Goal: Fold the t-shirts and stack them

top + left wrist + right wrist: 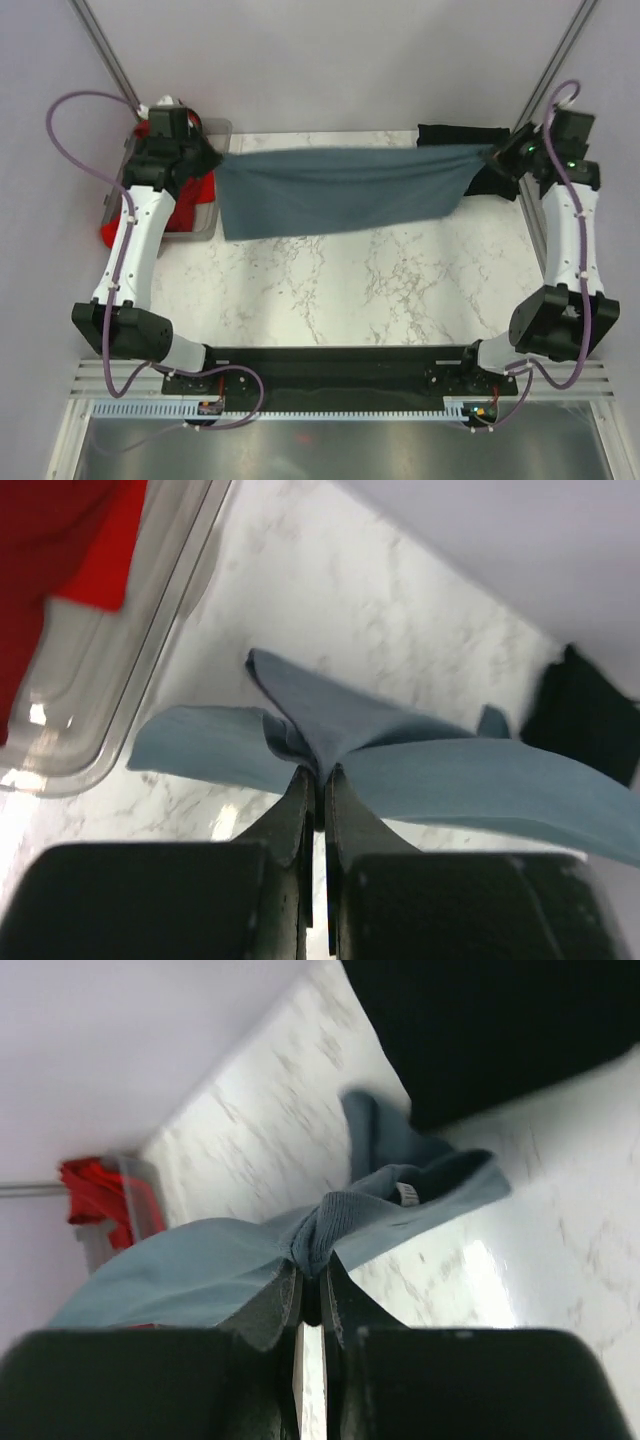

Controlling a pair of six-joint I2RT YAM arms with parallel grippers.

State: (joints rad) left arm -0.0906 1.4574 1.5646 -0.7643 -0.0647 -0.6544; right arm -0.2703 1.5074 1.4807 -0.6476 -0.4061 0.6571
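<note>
A: Progress?
B: Roughly a third, by judgement. Black shirt lies at the table's far right corner, seemingly folded. Red shirt heaped in the bin. No stack.
A: Blue-grey shirt?
B: Stretched in air above the table. Left hand pinches one end, right hand the other, both clamped on bunched cloth.

walls: plain lilac | table: white veined marble | posts: grey metal

Stretched shirt across table's far side, bin far left (second shirt inside), third shirt far right
</note>
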